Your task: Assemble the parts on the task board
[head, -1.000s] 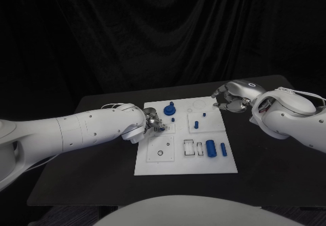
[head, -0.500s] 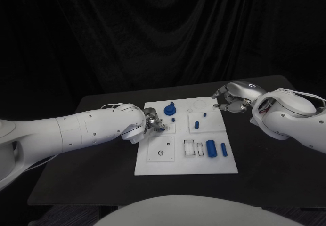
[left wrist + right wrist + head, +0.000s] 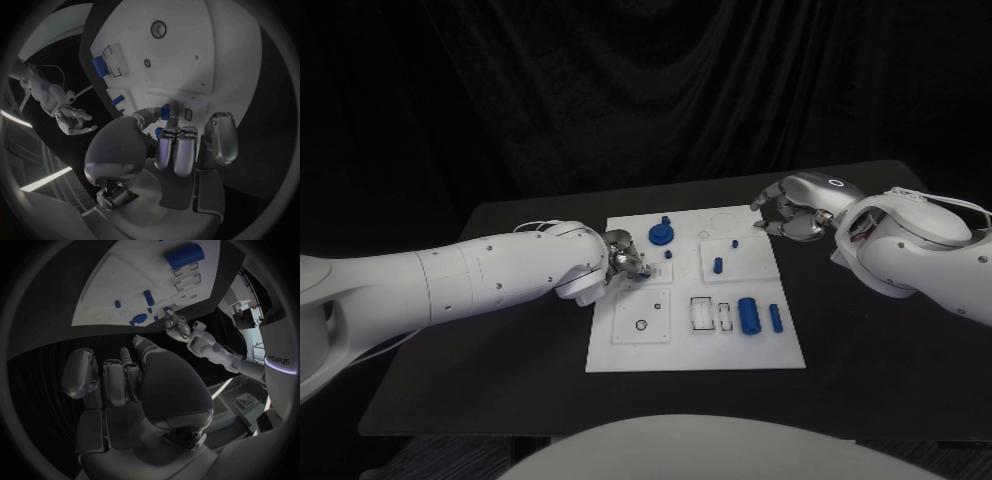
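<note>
Worktop (image 3: pixel 516 370) carried the white task board (image 3: pixel 697 352) at its middle, parts spread over it: a stout blue cylinder (image 3: pixel 749 314), a slim blue bar (image 3: pixel 775 318), a flanged blue piece (image 3: pixel 661 235). They looked like stiff, light, smooth plastic, best pinched across the sides. Left hand (image 3: pixel 620 265) hung at the board's left edge, fingers (image 3: pixel 177 150) curled over a small blue part (image 3: pixel 165 111), apparently pinching it. Right hand (image 3: pixel 788 212) hovered near the board's far right corner, fingers curled inward around nothing.
</note>
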You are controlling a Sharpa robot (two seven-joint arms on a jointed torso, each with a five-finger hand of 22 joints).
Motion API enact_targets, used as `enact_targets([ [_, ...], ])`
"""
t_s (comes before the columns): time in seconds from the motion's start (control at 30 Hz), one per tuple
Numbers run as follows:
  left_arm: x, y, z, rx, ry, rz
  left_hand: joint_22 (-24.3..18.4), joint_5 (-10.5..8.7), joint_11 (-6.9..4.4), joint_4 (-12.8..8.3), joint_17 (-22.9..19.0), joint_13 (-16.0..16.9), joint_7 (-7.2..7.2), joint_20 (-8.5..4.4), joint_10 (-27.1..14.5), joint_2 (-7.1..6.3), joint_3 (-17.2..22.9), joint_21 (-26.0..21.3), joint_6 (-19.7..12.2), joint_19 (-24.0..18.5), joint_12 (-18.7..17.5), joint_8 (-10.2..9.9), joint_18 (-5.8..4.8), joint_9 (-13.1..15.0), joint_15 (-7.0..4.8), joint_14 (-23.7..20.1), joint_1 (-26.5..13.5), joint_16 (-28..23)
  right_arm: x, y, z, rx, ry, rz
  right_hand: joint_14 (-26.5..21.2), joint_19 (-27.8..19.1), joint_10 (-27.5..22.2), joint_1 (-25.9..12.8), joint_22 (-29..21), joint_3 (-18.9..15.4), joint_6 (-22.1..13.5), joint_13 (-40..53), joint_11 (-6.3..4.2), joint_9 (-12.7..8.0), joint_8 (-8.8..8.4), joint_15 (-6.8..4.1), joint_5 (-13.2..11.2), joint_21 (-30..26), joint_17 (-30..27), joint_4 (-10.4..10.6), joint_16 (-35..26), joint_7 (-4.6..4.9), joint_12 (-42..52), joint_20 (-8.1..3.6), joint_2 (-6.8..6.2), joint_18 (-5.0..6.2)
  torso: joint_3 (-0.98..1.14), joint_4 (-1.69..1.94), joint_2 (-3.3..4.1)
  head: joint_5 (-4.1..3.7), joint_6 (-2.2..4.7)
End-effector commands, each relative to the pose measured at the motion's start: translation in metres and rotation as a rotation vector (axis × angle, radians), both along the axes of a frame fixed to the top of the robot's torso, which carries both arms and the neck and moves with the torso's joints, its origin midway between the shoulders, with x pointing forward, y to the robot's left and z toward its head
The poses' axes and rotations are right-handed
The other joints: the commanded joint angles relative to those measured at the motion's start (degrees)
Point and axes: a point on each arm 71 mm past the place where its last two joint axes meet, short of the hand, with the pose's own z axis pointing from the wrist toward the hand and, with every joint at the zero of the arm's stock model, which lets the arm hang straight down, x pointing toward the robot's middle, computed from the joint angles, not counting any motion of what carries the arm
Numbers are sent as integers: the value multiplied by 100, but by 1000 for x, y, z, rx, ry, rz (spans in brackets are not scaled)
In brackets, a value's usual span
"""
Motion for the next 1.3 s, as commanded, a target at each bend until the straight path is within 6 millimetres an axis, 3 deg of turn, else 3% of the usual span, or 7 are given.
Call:
enact_targets([
  [0.03,-4,-1,-4,-3,28,-21,980,25,-41,-39,1509,1506,-161,-2,616,4,61,-28,133,-36,-25,0,92,7,-43,596,16,15,0,-1,-2,-7,8,-16,139,-41,-45,7,856,30,56,254,-10,-7,19,41,30,-43,-11,8,-25,-7,-36,20,46,78,5,-1,2,-2,-1],
  [0.37,-5,-1,-6,6,49,-32,974,38,-41,-62,1509,1506,-161,-3,616,-21,63,-48,124,-48,-25,-3,96,15,-43,596,25,15,0,-1,-2,-9,12,-17,137,-45,-52,5,853,30,63,246,-7,-7,20,43,30,-56,-17,8,-29,-5,-41,21,44,80,6,-3,9,7,-1],
  [0.57,-4,0,-7,17,64,-37,967,-146,-27,-74,1509,1506,-146,2,616,-22,51,-78,77,-68,-25,-26,100,38,-34,596,25,15,0,-1,-3,-11,15,-17,137,-45,-52,5,853,30,63,246,-7,-7,20,43,30,-56,-17,8,-29,-5,-41,21,44,80,4,-3,7,12,-1],
  [0.63,-4,0,-8,22,68,-35,959,-375,-17,-65,1509,1506,-137,11,616,-3,23,-113,33,-90,-25,-51,106,51,-24,596,27,15,0,-1,-3,-12,17,-17,137,-45,-52,5,853,30,63,246,-7,-7,20,43,30,-56,-17,8,-29,-5,-41,21,44,80,4,-5,7,12,-1],
  [0.67,-3,0,-8,25,70,-34,945,-792,4,40,1509,1506,-120,26,616,50,-79,-162,-12,-120,-25,-100,115,43,-5,596,-30,15,0,-1,-3,-13,17,-17,131,-49,-63,4,849,30,67,233,-5,-7,20,45,28,-70,-35,9,-43,-4,-50,22,41,83,5,-4,8,7,-1],
  [0.73,-3,1,-9,29,73,-32,940,-952,11,99,1509,1506,-112,35,616,72,-151,-182,-32,-130,-25,-133,118,32,3,596,-51,15,0,-1,-3,-13,19,-16,131,-49,-63,4,849,30,67,233,-5,-7,20,45,28,-70,-35,9,-43,-4,-50,22,41,83,5,-4,7,2,-1],
  [1.3,-3,3,-14,64,104,-13,900,-1572,199,903,1509,1506,99,179,616,78,-1184,-355,-385,-221,-25,-580,149,-215,163,596,-502,15,-1,-1,-4,-19,28,-15,129,-57,-85,-6,843,29,70,207,1,-11,14,50,21,-95,-38,14,-47,2,-67,26,32,87,5,-9,6,23,-1],
])
